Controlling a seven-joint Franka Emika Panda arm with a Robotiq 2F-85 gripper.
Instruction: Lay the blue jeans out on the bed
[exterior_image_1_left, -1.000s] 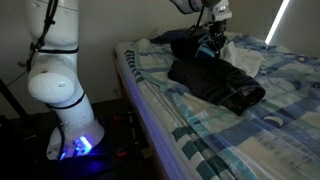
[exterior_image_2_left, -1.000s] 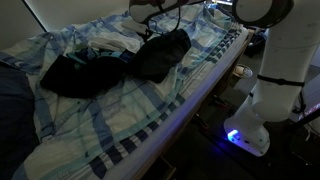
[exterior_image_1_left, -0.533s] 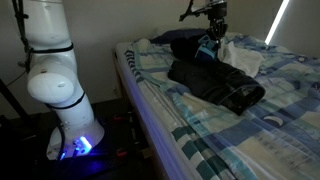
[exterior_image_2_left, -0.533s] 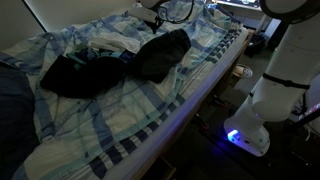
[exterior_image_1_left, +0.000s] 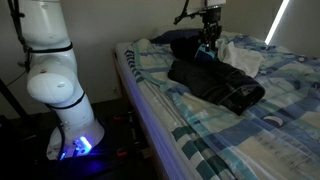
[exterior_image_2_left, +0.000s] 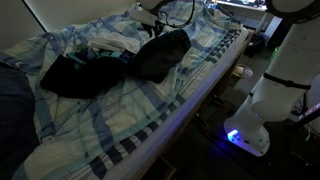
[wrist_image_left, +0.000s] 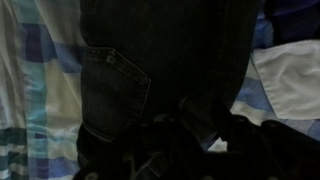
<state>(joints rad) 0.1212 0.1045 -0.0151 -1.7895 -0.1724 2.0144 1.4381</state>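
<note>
The blue jeans (exterior_image_1_left: 215, 85) lie as a dark, partly bunched heap across the plaid bed (exterior_image_1_left: 200, 140), and they show in both exterior views (exterior_image_2_left: 165, 52). My gripper (exterior_image_1_left: 208, 36) hangs just above their far end, near the head of the bed (exterior_image_2_left: 155, 20). In the wrist view the dark denim (wrist_image_left: 150, 60), with a stitched back pocket, fills most of the picture right under the gripper (wrist_image_left: 200, 135). The fingers there are lost in shadow, so their spread and any hold on the fabric cannot be made out.
A white cloth (exterior_image_1_left: 245, 55) lies beside the jeans, also in the wrist view (wrist_image_left: 290, 85). A small bright-blue garment (exterior_image_1_left: 205, 50) sits off to the side of the gripper. The robot's base (exterior_image_1_left: 60, 90) stands on the floor beside the bed's long edge (exterior_image_2_left: 200, 95).
Over the last second the gripper has lifted a little off the jeans' far end and its fingers have begun to open. The jeans' heap looks unchanged.
</note>
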